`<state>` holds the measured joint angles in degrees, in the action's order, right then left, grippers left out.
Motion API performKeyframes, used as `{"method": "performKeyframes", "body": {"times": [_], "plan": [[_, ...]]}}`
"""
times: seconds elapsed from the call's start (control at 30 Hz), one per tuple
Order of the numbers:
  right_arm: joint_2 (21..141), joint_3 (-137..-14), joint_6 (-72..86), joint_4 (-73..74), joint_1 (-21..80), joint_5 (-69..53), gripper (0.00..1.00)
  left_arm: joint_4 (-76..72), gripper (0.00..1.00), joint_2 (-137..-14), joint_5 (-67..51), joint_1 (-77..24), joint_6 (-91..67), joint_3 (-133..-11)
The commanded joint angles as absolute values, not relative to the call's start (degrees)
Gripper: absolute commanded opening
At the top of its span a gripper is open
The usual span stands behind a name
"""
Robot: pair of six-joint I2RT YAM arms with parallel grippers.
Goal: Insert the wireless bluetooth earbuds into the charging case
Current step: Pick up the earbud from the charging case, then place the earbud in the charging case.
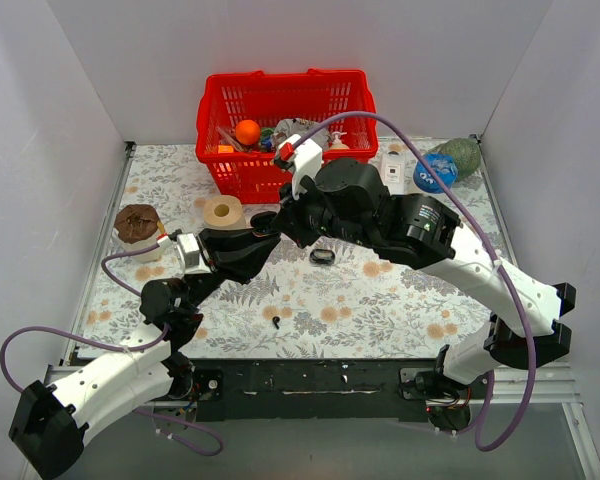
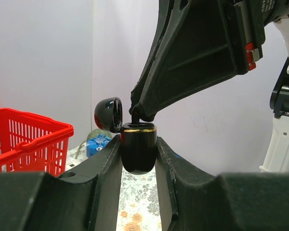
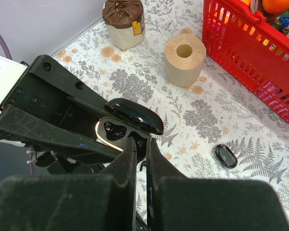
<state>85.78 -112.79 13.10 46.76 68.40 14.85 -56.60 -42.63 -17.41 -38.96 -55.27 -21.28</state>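
The left gripper (image 2: 138, 161) is clamped on the open charging case (image 2: 138, 144), held above the table (image 1: 380, 310). An earbud (image 2: 136, 115) is pinched by the right gripper (image 3: 140, 159) at the case's mouth, seemingly not yet seated. A second earbud (image 1: 276, 322) is left lying on the table.

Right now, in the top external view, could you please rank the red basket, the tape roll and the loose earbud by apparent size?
Largest to smallest:
1. red basket
2. tape roll
3. loose earbud
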Motion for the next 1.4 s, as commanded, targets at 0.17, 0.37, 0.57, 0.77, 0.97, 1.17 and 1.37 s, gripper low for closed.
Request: {"method": "performKeyframes", "body": {"times": [0.17,0.37,0.57,0.77,0.97,1.17,1.37], "plan": [[85.5,-117.2,12.2,44.0,68.5,16.0,0.01,-56.7,0.0,-42.3,-18.5,-38.9,-54.5,-22.9],[85.4,-118.2,11.9,43.7,68.4,16.4,0.01,-57.0,0.0,-42.4,-18.5,-38.9,-54.7,-22.4],[85.2,-118.4,11.5,43.5,68.4,16.8,0.01,-57.2,0.0,-42.5,-18.5,-38.9,-54.8,-22.4],[84.2,-118.1,11.3,43.2,68.4,16.9,0.01,-57.3,0.0,-42.5,-18.6,-38.9,-54.8,-22.3],[80.9,-113.4,10.1,38.0,68.4,10.4,0.01,-58.9,0.0,-42.7,-19.2,-38.9,-54.8,-21.2],[80.9,-111.8,9.3,36.6,68.9,5.5,0.01,-61.2,0.0,-43.2,-19.3,-38.9,-55.5,-20.4],[81.8,-111.7,9.3,36.7,69.4,4.4,0.01,-62.2,0.0,-43.9,-19.4,-38.9,-55.9,-20.7]]}}
